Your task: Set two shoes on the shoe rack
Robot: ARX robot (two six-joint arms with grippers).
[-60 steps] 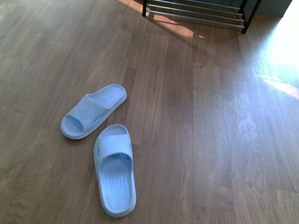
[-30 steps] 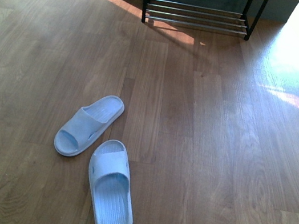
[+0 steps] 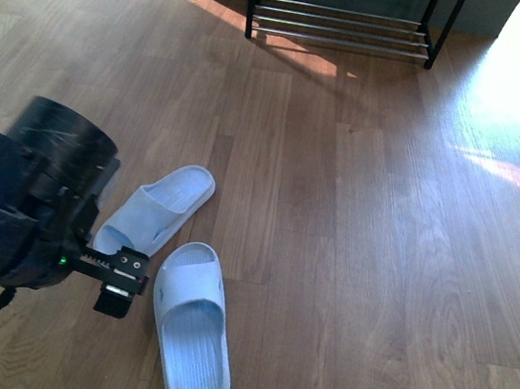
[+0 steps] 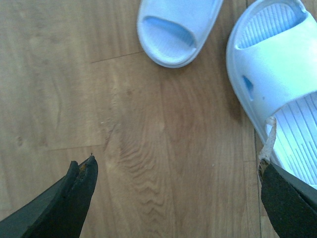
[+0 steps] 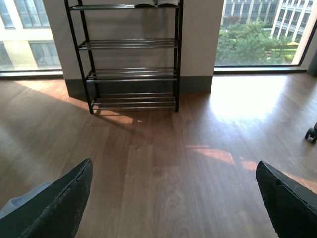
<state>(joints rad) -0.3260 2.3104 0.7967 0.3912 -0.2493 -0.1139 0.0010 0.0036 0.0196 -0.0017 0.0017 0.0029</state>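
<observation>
Footwear on floor (image 3: 377, 276): only a pair of pale blue slides, no sneakers seen there. Taken as the shoes to move, being right under the working arm.

Left pincer (image 4: 177, 162): released, fingers spread wide, nothing held, hanging low over bare boards. Near slide (image 3: 191, 329) just beside it on the robot's right; in the left wrist view one fingertip overlaps the edge of its ribbed footbed. Far slide (image 3: 156, 212) just beyond the pincer, strap end toward it.

Long axes: near slide runs roughly away from the robot, strap end toward the shoe rack (image 3: 340, 27), heel end nearest the robot. Far slide lies diagonal, heel end toward the rack. The two apart but close.

Judged: needs a short shift to the right to bracket the near slide across its width.

Right pincer (image 5: 173, 198): released, empty, raised and facing the rack; arm not in front view. Left arm clearly nearer.

Surface: smooth wood-look boards, flat, sun patch toward the far right.

Room: rack against the far wall beside large windows, well apart from the slides. Lower tiers bare. Two white-edged things (image 5: 156, 3) on the top tier, cropped, not identifiable.
</observation>
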